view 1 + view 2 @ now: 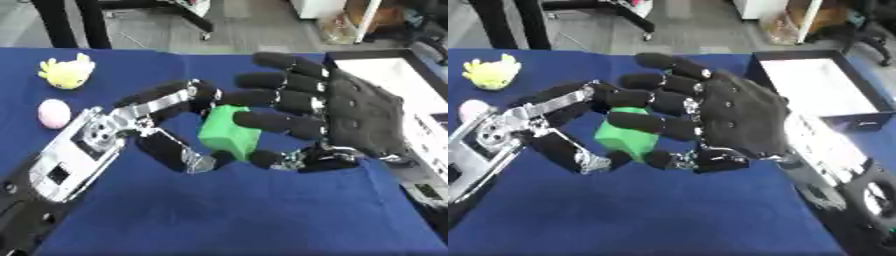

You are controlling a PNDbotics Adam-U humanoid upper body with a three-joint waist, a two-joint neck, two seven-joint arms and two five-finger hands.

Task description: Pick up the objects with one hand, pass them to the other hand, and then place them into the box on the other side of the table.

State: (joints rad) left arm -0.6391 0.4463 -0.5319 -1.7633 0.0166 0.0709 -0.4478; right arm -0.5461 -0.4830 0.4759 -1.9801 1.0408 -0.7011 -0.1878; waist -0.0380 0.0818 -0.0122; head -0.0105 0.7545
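1. The table [219, 220], covered in blue cloth, fills most of the frame; the handover is being done above its centre.
2. The right hand [367, 117] is seen in the centre right of the frame, its back turned to the camera. Its fingers [280, 100] are stretched toward the left and lie over the green block, and the thumb comes under it, so the block seems to be partly enclosed.
3. The left hand [153, 125] enters from the lower left. Its fingers are curled round the green block from the other side.
4. The box [820, 87], with a white inside, stands at the upper right; nothing can be seen in it.
5. The green block [229, 134] is held between both hands in the centre. The pass is judged to be in progress; release by the left hand and placing in the box are left.
6. A yellow toy [68, 71] and a pink ball [54, 113] lie at the upper left, not yet picked up.
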